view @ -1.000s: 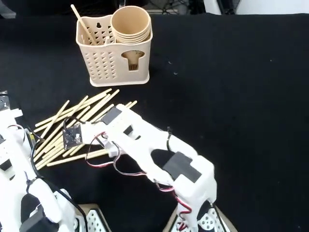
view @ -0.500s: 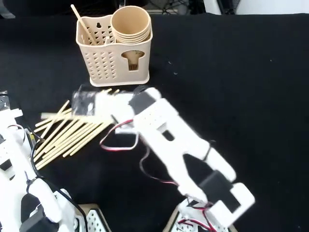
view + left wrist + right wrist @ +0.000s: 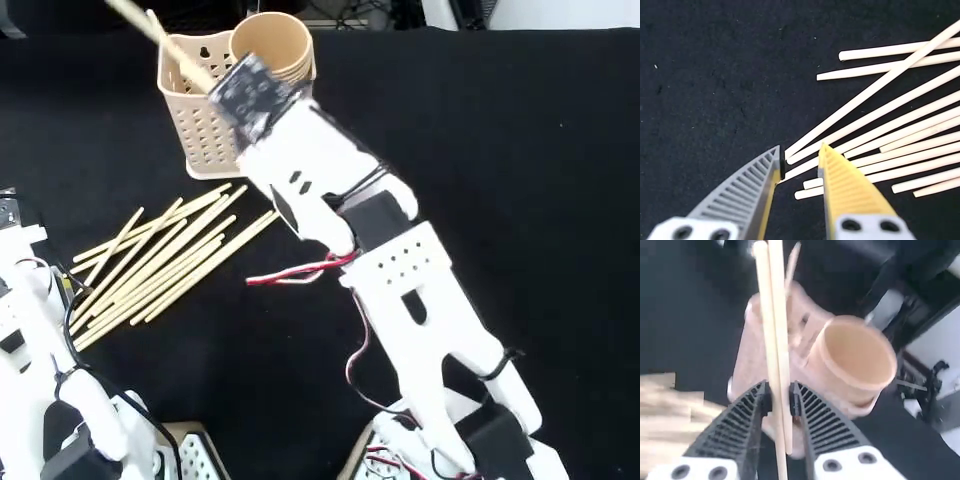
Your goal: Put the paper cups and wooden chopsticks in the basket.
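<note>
Black cloth (image 3: 500, 150) covers the table, with dark room clutter behind its far edge.

1. Held chopsticks (image 3: 771, 330): the right wrist view shows two wooden sticks side by side, clamped between the fingers of the right gripper (image 3: 779, 387). The jaws are closed firmly on them. In the high view the sticks (image 3: 150, 30) slant up and away above the basket, over the compartment that has no cups in it.

2. Basket (image 3: 200, 140): a cream perforated holder standing upright near the far side of the table. A stack of paper cups (image 3: 272, 45) sits nested in one compartment. One chopstick (image 3: 792, 262) already leans in the other.

3. Loose chopsticks (image 3: 150, 265): a fanned pile lying flat on the cloth, nearer the arms than the basket and apart from it.

4. Left gripper (image 3: 800, 146): it is low over the near ends of that pile (image 3: 890, 125). Its jaws are parted and grip nothing, and a few stick ends lie in the gap between the fingers. Whether a fingertip touches a stick cannot be told.

5. Left arm (image 3: 40, 400): it is at the near left corner in the high view.
</note>
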`<control>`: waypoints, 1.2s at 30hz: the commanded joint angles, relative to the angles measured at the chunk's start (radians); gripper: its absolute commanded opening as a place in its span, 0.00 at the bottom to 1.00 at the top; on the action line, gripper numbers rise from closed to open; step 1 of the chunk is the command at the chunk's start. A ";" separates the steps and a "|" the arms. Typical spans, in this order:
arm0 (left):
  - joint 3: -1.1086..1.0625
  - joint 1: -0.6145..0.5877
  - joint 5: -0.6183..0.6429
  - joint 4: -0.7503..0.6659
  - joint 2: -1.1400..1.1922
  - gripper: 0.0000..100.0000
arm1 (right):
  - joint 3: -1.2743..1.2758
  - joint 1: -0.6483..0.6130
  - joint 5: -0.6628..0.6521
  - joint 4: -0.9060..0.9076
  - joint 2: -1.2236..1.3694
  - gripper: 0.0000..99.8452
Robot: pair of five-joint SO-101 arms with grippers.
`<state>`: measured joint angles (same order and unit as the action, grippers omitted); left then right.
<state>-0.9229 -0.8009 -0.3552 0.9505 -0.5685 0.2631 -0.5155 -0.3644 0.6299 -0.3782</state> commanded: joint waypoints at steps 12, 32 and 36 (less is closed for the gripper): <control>0.042 0.001 -0.009 0.005 -0.031 0.14 | -0.053 -0.087 0.086 -0.783 0.090 0.01; 0.038 -0.007 -0.009 0.014 -0.031 0.14 | -0.558 -0.092 0.091 -0.707 0.794 0.01; 0.048 -0.005 -0.011 0.058 -0.031 0.14 | -0.522 -0.060 0.091 -0.710 0.831 0.01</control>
<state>-0.9229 -0.8009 -0.3552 0.9904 -0.5685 -0.2555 -0.6045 -0.2831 -0.0806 0.4580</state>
